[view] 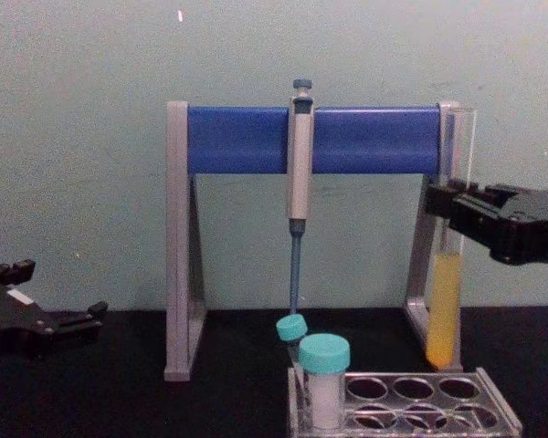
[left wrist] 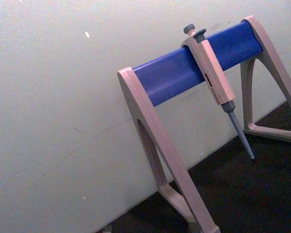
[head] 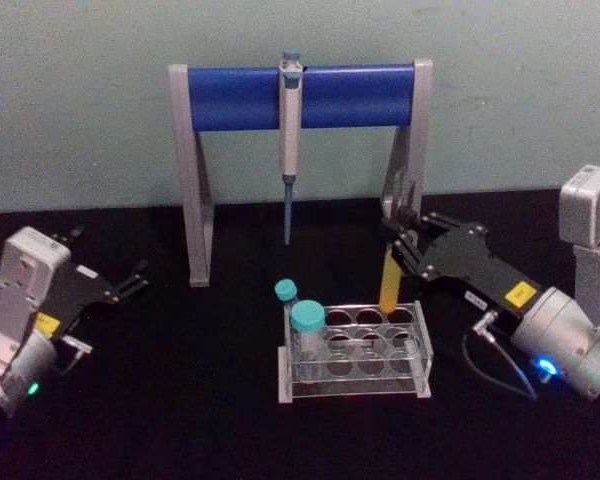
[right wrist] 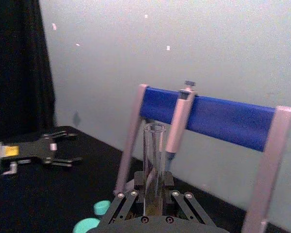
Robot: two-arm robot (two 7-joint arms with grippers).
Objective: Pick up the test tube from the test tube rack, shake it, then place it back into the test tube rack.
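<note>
The tube (view: 445, 301) hangs upright with its round bottom just above the back-right corner of the rack (head: 352, 388), out of the holes, yellow liquid filling roughly its lower part. The right gripper (view: 443, 208) is pinching it on the clear glass above the liquid, coming in from the right side. That grip looks solid and fairly centred in the right wrist view, so no real need to regrip. Since the tube is uncapped, the shake is probably best done as short, gentle wrist wiggles with the tube held near vertical, otherwise liquid goes over the lip. Worth lifting it a bit more first so the bottom can't clip the rack. The stand's right leg (view: 422, 274) sits just behind it, so swinging side to side beats front to back. The capped tubes (view: 323, 383) are well off at the rack's left end. The left gripper (head: 105, 260) sits parked far left, fingers spread, holding nothing.
</note>
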